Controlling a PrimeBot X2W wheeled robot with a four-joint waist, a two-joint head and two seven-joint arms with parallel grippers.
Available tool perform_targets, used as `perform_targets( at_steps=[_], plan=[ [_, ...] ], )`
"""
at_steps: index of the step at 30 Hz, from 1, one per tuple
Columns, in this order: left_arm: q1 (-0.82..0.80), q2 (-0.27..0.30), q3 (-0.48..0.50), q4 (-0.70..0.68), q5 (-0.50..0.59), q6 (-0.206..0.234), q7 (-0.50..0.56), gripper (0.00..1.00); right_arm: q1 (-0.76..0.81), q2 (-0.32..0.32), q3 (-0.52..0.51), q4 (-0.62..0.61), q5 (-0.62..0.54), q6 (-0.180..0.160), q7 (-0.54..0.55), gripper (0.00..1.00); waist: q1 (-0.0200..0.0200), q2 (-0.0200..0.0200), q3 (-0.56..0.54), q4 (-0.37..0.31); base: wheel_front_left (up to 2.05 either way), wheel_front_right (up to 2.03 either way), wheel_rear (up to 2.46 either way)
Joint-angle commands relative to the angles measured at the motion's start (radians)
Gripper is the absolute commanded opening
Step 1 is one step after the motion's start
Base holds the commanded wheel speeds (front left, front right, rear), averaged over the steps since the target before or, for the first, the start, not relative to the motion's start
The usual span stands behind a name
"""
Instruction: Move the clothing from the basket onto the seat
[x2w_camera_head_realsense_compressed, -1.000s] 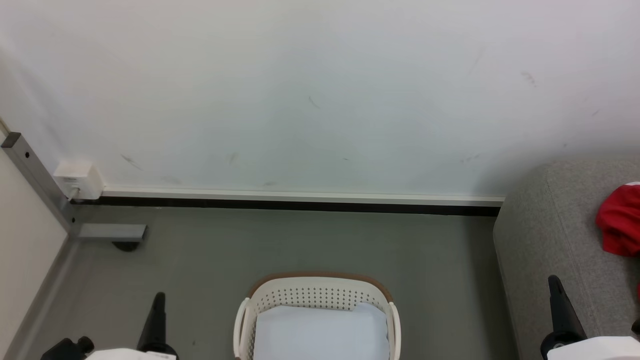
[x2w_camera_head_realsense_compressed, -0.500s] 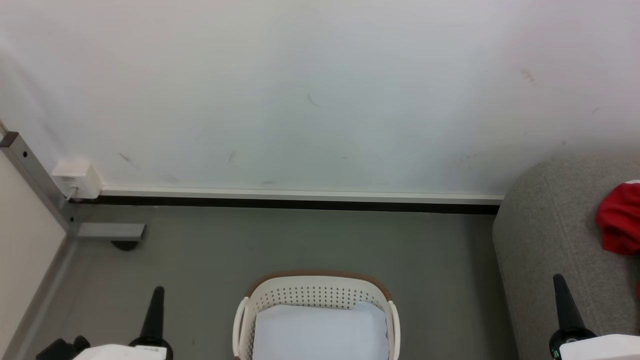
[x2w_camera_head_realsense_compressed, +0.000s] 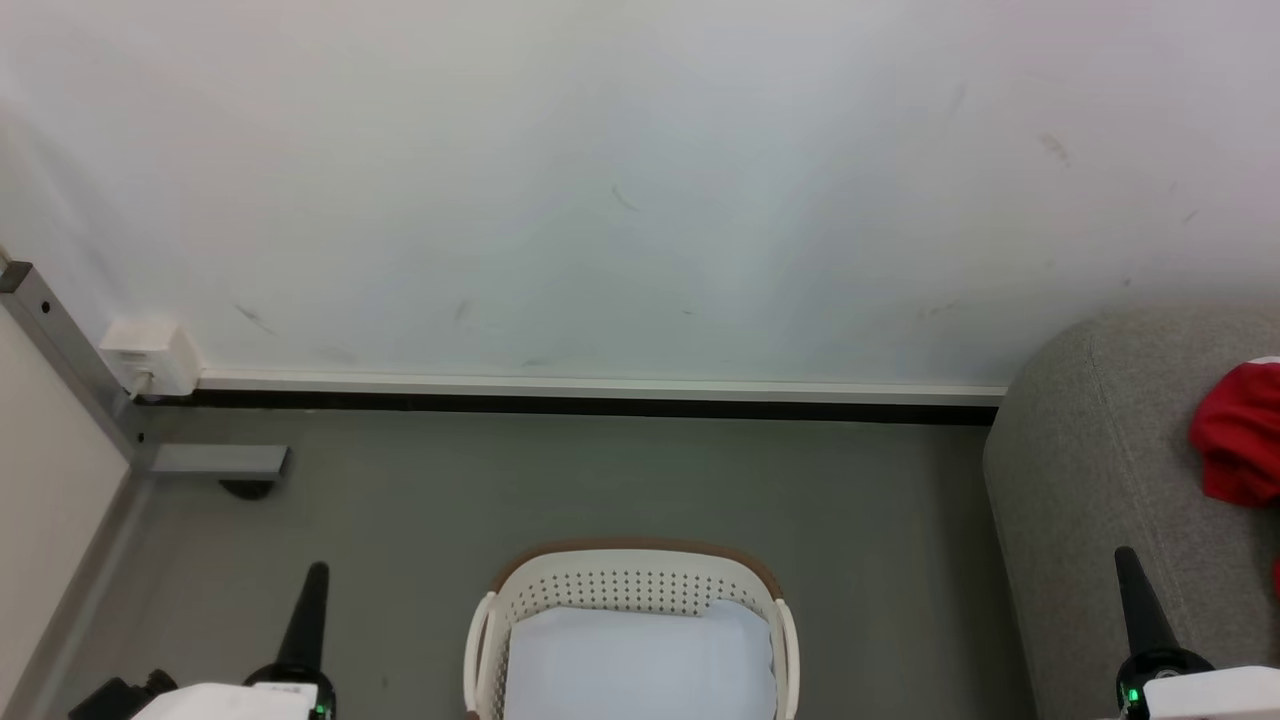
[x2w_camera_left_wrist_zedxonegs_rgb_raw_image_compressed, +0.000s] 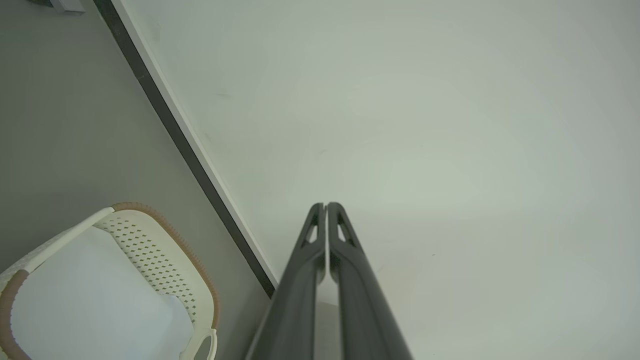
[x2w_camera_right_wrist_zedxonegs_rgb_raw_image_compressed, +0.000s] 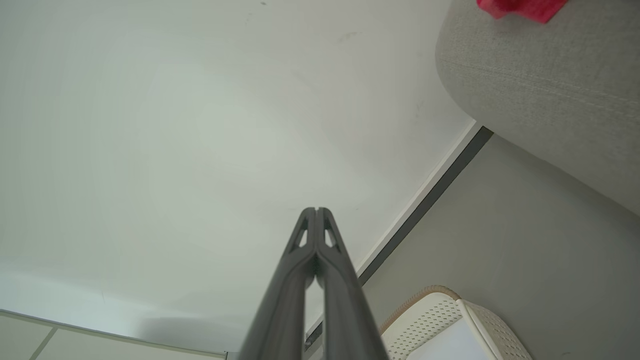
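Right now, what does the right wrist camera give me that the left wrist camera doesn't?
Right wrist view: the grey seat with a patch of red clothing lying on top, and the right gripper, shut and holding nothing.
Left wrist view: the left gripper, also shut and holding nothing, and much more of the pale inside of the basket.
Shared: the basket, the white wall, the dark skirting strip and the grey floor.

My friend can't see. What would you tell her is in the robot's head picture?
A cream-white basket with a pale inside stands on the grey floor between the left gripper and right gripper, both shut. Red clothing lies on the grey seat at the right, a white wall behind.
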Motion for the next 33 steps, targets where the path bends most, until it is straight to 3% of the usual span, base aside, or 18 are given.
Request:
perform_targets(
  at_steps=[1, 33],
  plan=[
    [-0.017, 0.004, 0.005, -0.013, -0.020, -0.006, 0.004, 0.00, -0.024, -0.003, -0.009, -0.010, 0.019, -0.001, 0.006, 0.00, -0.0001, 0.0000, 0.000, 0.000, 0.00, 0.00, 0.00],
    [-0.027, 0.000, 0.021, -0.028, -0.271, -0.017, 0.072, 0.00, -0.028, 0.012, -0.057, -0.017, 0.247, -0.002, 0.074, 0.00, -0.0001, 0.0000, 0.010, -0.006, 0.00, 0.00, 0.00]
  ],
)
